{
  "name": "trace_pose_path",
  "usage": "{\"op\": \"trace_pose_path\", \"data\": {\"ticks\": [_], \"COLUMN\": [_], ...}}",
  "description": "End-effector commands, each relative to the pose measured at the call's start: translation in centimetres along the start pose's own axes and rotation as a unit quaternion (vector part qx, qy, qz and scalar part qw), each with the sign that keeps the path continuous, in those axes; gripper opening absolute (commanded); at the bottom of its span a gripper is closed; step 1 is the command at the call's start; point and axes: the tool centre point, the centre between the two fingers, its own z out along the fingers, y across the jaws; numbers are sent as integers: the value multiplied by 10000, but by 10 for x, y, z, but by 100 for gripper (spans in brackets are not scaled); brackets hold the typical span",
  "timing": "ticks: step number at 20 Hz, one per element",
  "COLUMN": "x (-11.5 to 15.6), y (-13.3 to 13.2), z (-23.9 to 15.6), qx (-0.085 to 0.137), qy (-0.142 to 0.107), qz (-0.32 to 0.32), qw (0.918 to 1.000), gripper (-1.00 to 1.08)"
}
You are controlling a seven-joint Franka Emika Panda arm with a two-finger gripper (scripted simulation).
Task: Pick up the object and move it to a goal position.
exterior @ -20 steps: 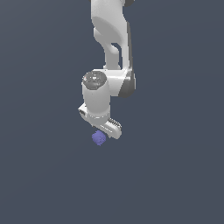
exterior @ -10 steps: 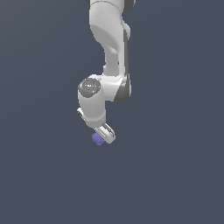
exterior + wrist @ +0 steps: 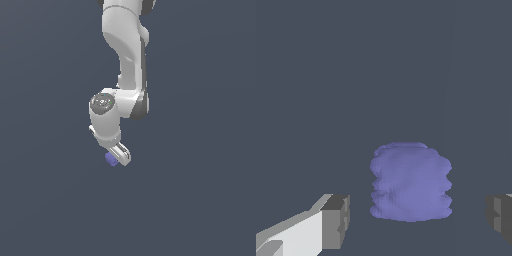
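While the arm hangs bent downward, claw (image 3: 117,159) spread wide around the blue-purple object (image 3: 410,182), pads apart from it.

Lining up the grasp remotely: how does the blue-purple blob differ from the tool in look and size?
Colour: the blob is blue-purple; the tool is white with grey fingertips.
Surface: the blob is lumpy and rounded; the tool's fingertips are flat-faced and blocky.
Size: the blob is much smaller than the tool, fitting between its open fingertips without touching.
Shared: both sit close together at the arm's end.
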Motion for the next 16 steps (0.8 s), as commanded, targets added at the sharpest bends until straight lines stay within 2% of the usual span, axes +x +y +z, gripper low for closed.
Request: {"op": "trace_pose_path", "data": {"ticks": [1, 6, 11, 12, 16], "x": [-1, -1, 0, 0, 0], "y": [1, 1, 0, 0, 0], "z": [11, 36, 42, 42, 42], "qx": [-5, -5, -5, -5, -5], "qy": [-5, -6, -6, -6, -6], "qz": [7, 20, 23, 23, 23], "qw": [10000, 10000, 10000, 10000, 10000], "gripper": [100, 100, 100, -100, -100]}}
